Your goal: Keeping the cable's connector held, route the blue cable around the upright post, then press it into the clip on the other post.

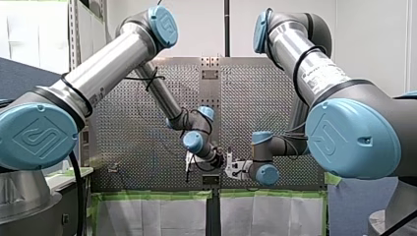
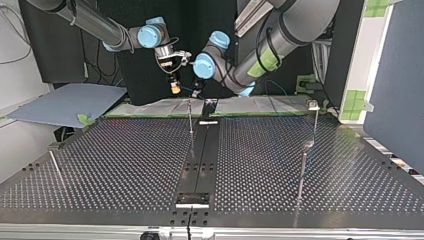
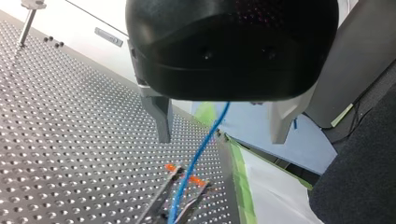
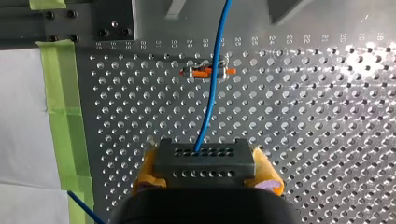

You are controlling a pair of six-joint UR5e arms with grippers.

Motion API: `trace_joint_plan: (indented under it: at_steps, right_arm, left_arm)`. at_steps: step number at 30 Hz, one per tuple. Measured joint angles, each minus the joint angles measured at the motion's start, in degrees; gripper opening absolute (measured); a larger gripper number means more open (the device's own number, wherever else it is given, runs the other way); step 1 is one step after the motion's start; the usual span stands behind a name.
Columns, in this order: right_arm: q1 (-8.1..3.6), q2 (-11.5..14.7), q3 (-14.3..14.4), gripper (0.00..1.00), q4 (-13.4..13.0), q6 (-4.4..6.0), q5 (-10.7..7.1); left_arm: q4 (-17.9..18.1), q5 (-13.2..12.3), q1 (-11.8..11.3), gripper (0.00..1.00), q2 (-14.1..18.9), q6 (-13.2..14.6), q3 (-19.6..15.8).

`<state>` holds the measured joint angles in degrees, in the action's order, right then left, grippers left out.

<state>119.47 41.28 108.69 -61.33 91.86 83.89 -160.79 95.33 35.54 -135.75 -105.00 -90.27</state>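
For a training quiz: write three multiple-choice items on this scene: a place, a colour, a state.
1. In the left wrist view the blue cable runs: A between my left gripper's fingers; B outside them; C round one finger.
2. The clip's tabs are: A green; B orange; C white.
3. State of my right gripper: A open; B shut, empty; C shut on the connector.
Answers: 1 A, it hangs between the spread fingers; 2 B, both wrist views show orange; 3 C, its yellow pads clamp the block.
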Motion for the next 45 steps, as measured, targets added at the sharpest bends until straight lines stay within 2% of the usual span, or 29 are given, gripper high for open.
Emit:
trace_joint_plan:
  at_steps: [11,20,21,22,23,24,25,26,28,29,30,31,32,33,45]
  right_arm:
    - [0.05,0.00,0.00,0.00,0.28,0.03,-0.19]
    - [0.07,0.00,0.00,0.00,0.25,0.00,-0.17]
    - [0.07,0.00,0.00,0.00,0.24,0.00,-0.17]
    - [0.07,0.00,0.00,0.00,0.24,0.00,-0.17]
    - [0.08,0.00,0.00,0.00,0.24,0.00,-0.18]
    - [0.08,0.00,0.00,0.00,0.24,0.00,-0.18]
    - [0.08,0.00,0.00,0.00,0.23,0.00,-0.18]
    - [0.08,0.00,0.00,0.00,0.23,0.00,-0.18]
    - [0.09,0.00,0.00,0.00,0.23,0.00,-0.17]
    - [0.08,0.00,0.00,0.00,0.24,0.00,-0.17]
    - [0.07,0.00,0.00,0.00,0.23,0.01,-0.18]
    - [0.08,0.00,0.00,0.00,0.23,0.01,-0.18]
    - [0.08,0.00,0.00,0.00,0.23,0.03,-0.19]
    - [0.08,0.00,0.00,0.00,0.23,0.05,-0.19]
    - [-0.18,0.00,0.00,0.00,0.32,0.00,-0.19]
  left_arm:
    - [-1.07,3.57,1.16,0.99,-1.21,-0.01,3.71]
    - [-0.74,8.47,0.70,0.99,-1.22,4.15,3.87]
    - [-0.50,8.78,0.69,0.97,-1.22,4.58,3.87]
    - [-0.23,8.99,0.69,0.89,-1.22,4.90,3.87]
    - [0.16,9.16,0.69,0.89,-1.22,5.18,3.89]
    - [0.47,9.22,0.70,0.71,-1.22,5.32,3.89]
    - [0.79,9.21,0.73,0.60,-1.22,5.41,3.89]
    - [1.16,9.15,0.80,0.60,-1.22,5.49,3.88]
    - [1.63,9.02,0.91,0.38,-1.22,5.53,3.87]
    - [1.93,8.93,0.96,0.38,-1.22,5.55,3.87]
    - [2.13,8.86,0.99,0.20,-1.22,5.55,3.88]
    - [2.28,8.78,1.01,0.11,-1.22,5.55,3.87]
    - [2.43,8.72,1.00,0.11,-1.22,5.54,3.87]
    - [2.51,8.68,0.97,0.00,-1.22,5.53,3.87]
    - [2.37,9.42,0.54,0.00,-1.24,5.44,3.88]
